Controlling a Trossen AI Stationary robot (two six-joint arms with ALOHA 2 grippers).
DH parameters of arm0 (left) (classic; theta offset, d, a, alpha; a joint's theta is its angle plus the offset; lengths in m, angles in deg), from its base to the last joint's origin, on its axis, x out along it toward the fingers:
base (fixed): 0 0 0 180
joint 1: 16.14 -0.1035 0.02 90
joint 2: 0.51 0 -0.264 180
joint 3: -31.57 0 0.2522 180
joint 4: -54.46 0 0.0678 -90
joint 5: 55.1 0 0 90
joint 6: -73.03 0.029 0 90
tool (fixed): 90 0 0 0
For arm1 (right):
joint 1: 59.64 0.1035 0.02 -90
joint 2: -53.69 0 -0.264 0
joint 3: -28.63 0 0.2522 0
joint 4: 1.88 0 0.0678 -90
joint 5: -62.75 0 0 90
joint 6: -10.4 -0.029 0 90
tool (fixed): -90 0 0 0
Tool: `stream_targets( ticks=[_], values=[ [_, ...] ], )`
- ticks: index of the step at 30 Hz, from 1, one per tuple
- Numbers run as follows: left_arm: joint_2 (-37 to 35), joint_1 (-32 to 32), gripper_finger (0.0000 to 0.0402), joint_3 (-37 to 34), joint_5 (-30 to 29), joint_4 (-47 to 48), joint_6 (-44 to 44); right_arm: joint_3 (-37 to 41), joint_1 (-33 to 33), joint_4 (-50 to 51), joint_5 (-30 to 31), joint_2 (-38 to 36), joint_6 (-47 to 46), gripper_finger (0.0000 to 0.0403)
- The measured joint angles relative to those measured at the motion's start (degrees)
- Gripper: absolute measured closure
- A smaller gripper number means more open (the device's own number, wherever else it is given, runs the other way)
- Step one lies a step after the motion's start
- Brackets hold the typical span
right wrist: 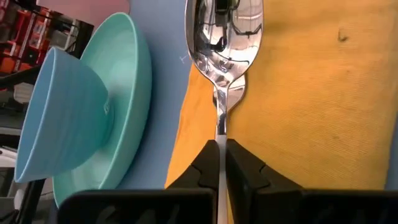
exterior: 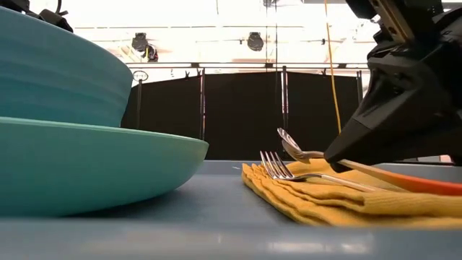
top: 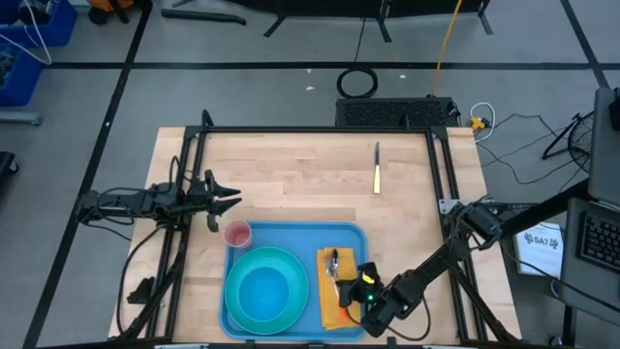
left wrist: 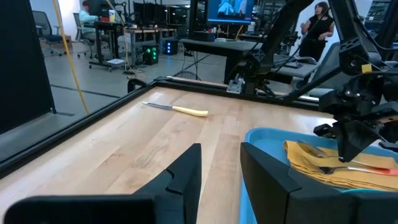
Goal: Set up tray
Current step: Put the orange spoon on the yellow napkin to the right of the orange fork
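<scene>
Gripping a spoon (right wrist: 222,37) by its thin handle, the right gripper (right wrist: 219,163) sits low over the yellow napkin (top: 334,291); its two dark fingers (right wrist: 204,168) are clamped tight on the metal, with the bowl of the spoon pointing away from the wrist. In the low view the spoon's bowl is lifted off the cloth, tilted up, while a fork (exterior: 303,173) lies flat on the napkin just beside it.

Landmark: the tray (top: 291,233), light blue, at the near middle of the wooden table (top: 291,174). On the tray, left half: a round teal plate (top: 250,315) with a lighter blue bowl (top: 263,293) standing in it. On the tray, right half: the napkin with the cutlery and the right gripper above it (an orange strip also shows under the gripper in the low view; cannot tell what it is).

At the tray's far left corner stands a small pink cup (top: 237,234), touching or nearly touching the rim, cannot tell which. Left of the tray, beyond the cup, the left gripper (top: 231,202) hovers over bare wood, fingers (left wrist: 186,168) parted and grasping nothing.

Well beyond the tray's far right corner, a knife (top: 377,169) with a yellow handle lies alone on the table.

A person stands in the room behind, seen from the left wrist.
</scene>
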State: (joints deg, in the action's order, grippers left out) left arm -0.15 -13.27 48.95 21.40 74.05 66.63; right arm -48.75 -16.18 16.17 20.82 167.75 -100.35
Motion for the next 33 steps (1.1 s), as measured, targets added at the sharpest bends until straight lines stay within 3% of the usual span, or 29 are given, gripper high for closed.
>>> stream_targets(
  ticks=[5, 14, 24, 28, 33],
  values=[
    [0.02, -0.02, 0.0286, 0.00, 0.00, 0.00, 0.00, 0.85, -0.20, -3.11, 1.38, 0.02, 1.15, 0.0402],
    [0.00, 0.00, 0.0286, 0.00, 0.00, 0.00, 0.00, 5.91, -1.54, -20.20, 2.23, -0.16, 9.94, 0.0402],
    [0.00, -0.02, 0.0286, 0.00, 0.00, 0.00, 0.00, 6.20, -1.45, -18.90, -1.83, -0.31, 7.65, 0.0402],
    [0.02, -0.01, 0.0286, 0.00, 0.00, 0.00, 0.00, 4.11, -1.45, -13.27, -5.68, -0.99, 6.28, 0.0402],
    [0.01, 0.00, 0.0286, 0.00, 0.00, 0.00, -0.01, -2.84, -1.76, 8.65, -9.00, -4.17, 6.41, 0.0402]
  ],
)
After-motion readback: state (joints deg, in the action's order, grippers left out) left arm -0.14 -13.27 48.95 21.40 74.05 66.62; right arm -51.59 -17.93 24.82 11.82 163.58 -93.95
